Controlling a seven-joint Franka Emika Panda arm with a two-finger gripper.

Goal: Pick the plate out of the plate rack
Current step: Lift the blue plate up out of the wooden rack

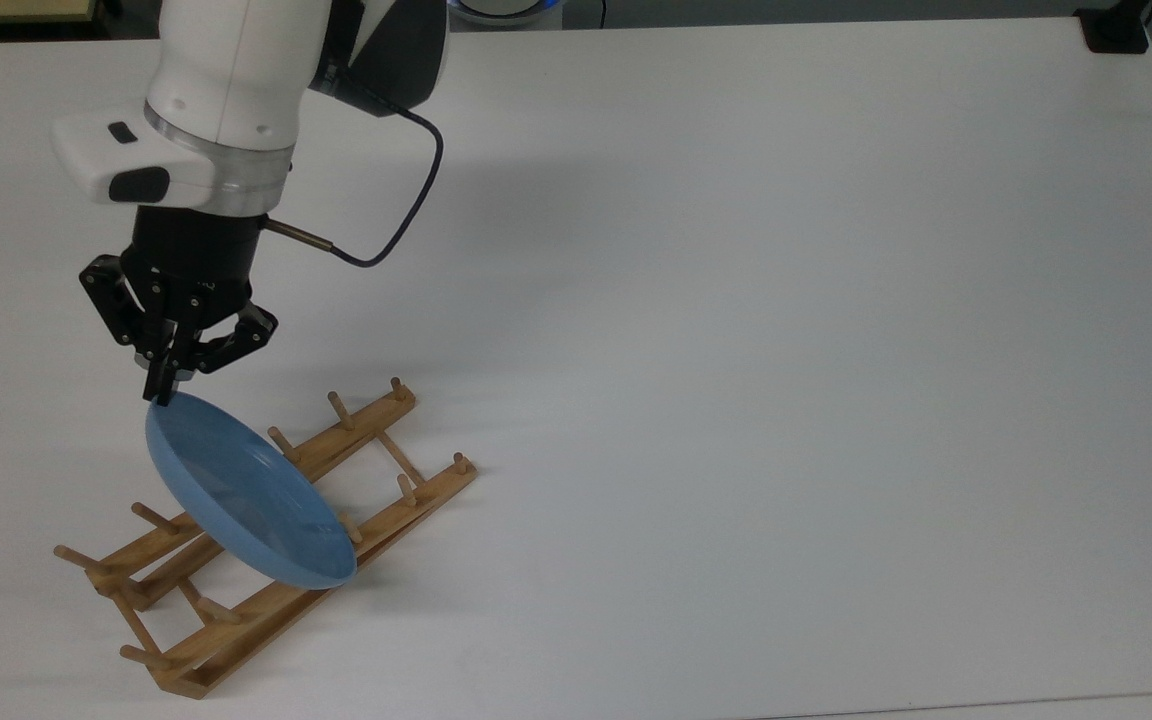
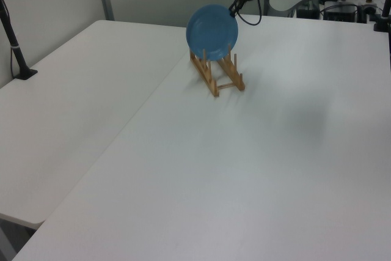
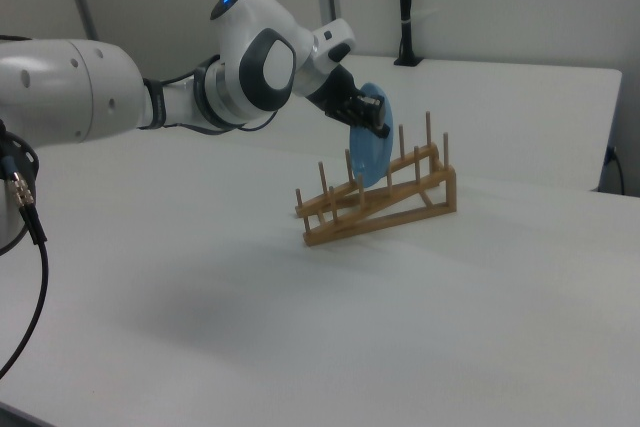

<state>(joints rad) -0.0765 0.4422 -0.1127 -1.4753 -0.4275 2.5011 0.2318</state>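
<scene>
In the top view, nearest the lower edge, sits the low light-brown wooden plate rack [image 1: 266,535], two long rails with upright pegs and thin crossbars, its long axis running from about 8 o'clock to 2 o'clock across the plain white table [image 1: 786,350]. The round, shallow, smooth light-blue plate [image 1: 246,490] stands on edge across the rails, tilted, its lower rim down among the pegs at 4 o'clock and its upper rim at 11 o'clock. In the right view the lower edge looks hardly clear of the rails; I cannot tell whether it touches them.

Just beyond, at the plate's upper rim, the black two-finger gripper [image 1: 166,385] is pinched closed on that rim from 12 o'clock, under the white arm [image 1: 226,90]. The plate hangs below the fingers, so the lift probably has to go straight up along the pegs, or the rim may catch one.
</scene>
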